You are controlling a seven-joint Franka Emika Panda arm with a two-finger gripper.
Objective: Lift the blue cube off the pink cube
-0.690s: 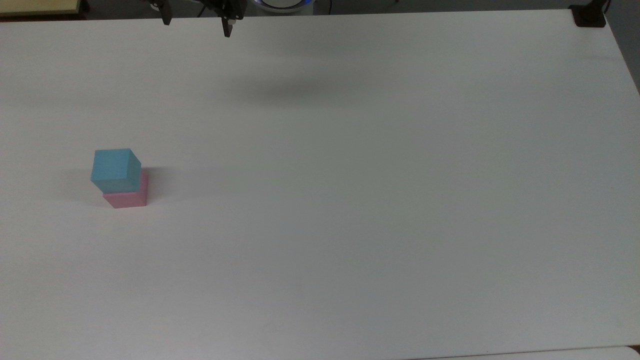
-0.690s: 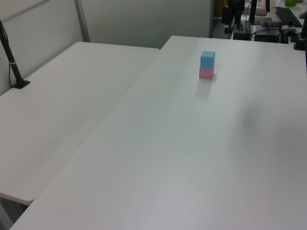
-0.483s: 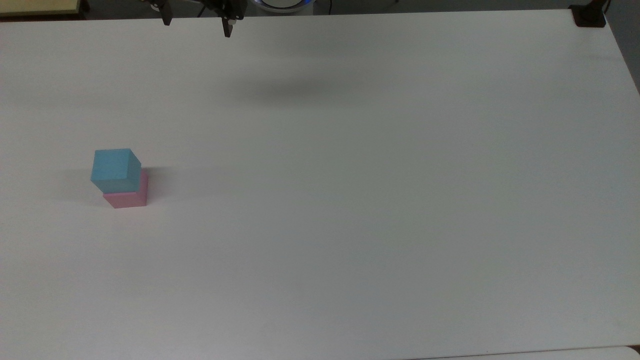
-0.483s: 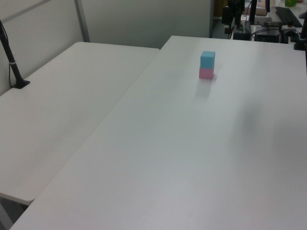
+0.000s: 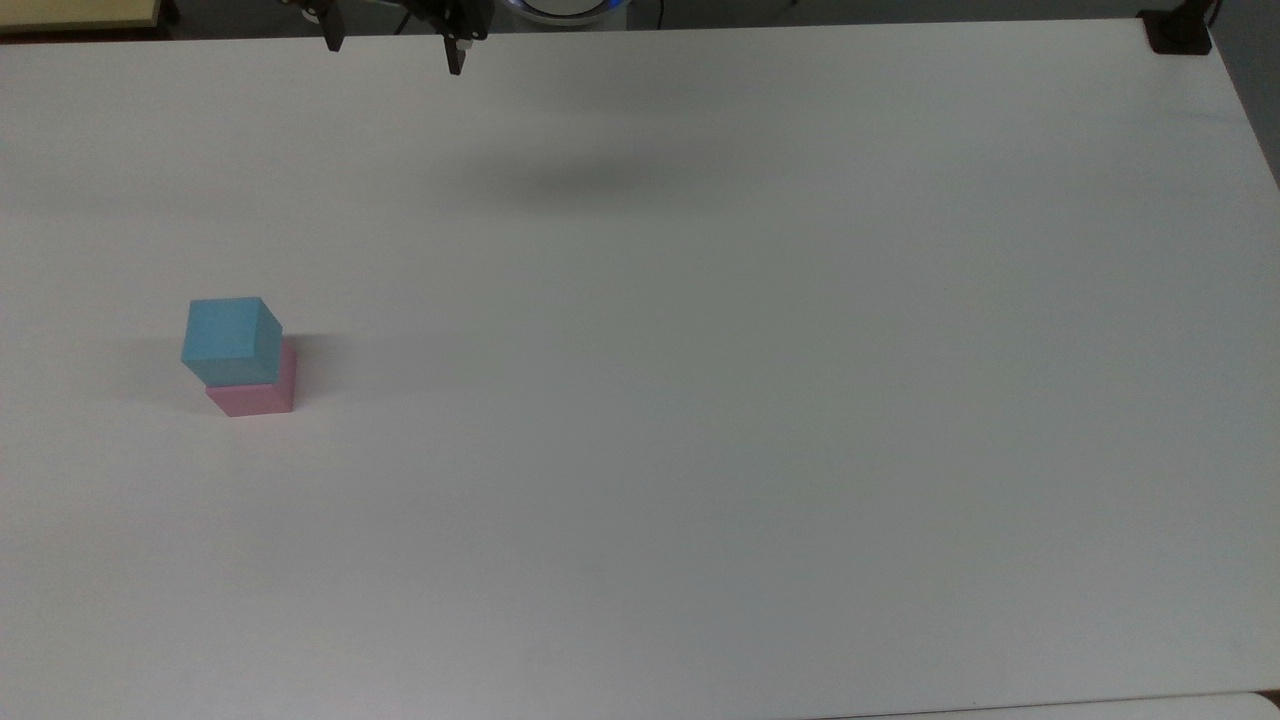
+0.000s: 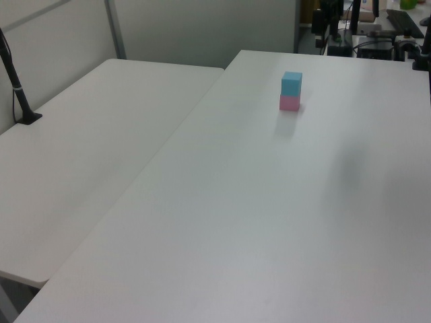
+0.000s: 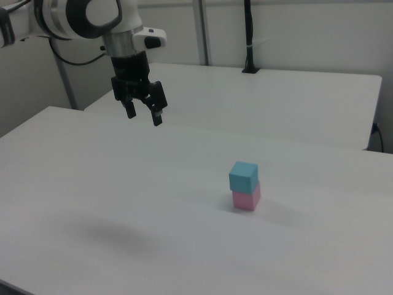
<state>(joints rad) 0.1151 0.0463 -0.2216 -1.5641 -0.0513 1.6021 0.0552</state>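
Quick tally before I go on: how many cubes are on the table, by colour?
Blue cube: 1, stacked on top of the pink one
Pink cube: 1, on the table
Total: 2 cubes

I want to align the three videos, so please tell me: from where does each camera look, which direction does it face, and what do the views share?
Top view: high above the white table, looking down; fingers at its upper edge.
Left view: off one table corner, looking along it at the blue cube stacked on the pink cube.
Right view: beside the table, lower, facing the arm; open gripper hangs in the air, apart from the stack.
All three share the stack.
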